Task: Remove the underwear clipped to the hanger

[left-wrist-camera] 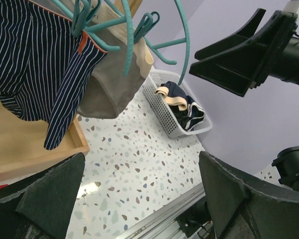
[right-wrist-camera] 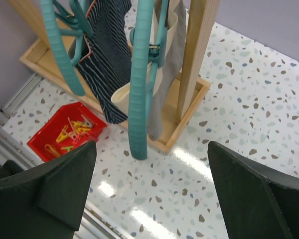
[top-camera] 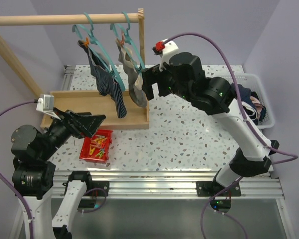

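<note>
While the navy striped briefs [top-camera: 107, 82] and grey briefs [top-camera: 134, 84] hang clipped to teal hangers [top-camera: 92, 30], the approach step is under way. The raised right arm holds its right gripper [top-camera: 148, 85] wide open and empty beside the grey pair. The next move is probably to pinch the cloth and tug. The left gripper [top-camera: 88, 122], high over the desk [top-camera: 189, 134], is also open and empty.

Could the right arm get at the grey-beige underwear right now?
Probably yes: the open right gripper is close beside the grey-beige underwear, though the teal hanger and wooden post crowd the approach.
</note>
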Robot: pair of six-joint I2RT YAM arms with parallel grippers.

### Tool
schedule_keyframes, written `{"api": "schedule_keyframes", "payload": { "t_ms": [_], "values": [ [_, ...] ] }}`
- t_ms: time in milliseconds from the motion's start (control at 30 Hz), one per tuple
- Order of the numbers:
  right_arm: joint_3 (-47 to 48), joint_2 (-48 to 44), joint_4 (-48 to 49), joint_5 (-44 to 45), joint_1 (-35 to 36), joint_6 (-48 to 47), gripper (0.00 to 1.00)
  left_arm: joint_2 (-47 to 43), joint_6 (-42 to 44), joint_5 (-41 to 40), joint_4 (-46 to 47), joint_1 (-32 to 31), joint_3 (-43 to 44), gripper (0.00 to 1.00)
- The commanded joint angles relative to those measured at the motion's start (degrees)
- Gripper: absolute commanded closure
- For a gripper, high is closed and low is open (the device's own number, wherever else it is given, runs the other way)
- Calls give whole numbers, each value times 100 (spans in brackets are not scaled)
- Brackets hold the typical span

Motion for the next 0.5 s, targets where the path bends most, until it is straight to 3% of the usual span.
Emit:
{"api": "schedule_keyframes", "payload": {
  "t_ms": [0,100,267,367,433,467],
  "values": [
    [78,214,803,644,33,23,5,-53,163,-94,-198,-21,-45,0],
    [95,363,1112,785,33,-47,8,-79,224,-94,-259,-21,-80,0],
    [710,970,718,768,33,-92,12,-53,330,-111,-338,-21,-89,0],
    [737,1111,629,689,33,-65,24,-44,383,-129,-382,-21,-98,0],
    [579,1102,761,557,33,-57,37,-26,418,-129,-409,-21,-98,0],
    [544,1111,787,531,25,-39,49,-35,427,-112,-409,-21,-98,0]
  ]
}}
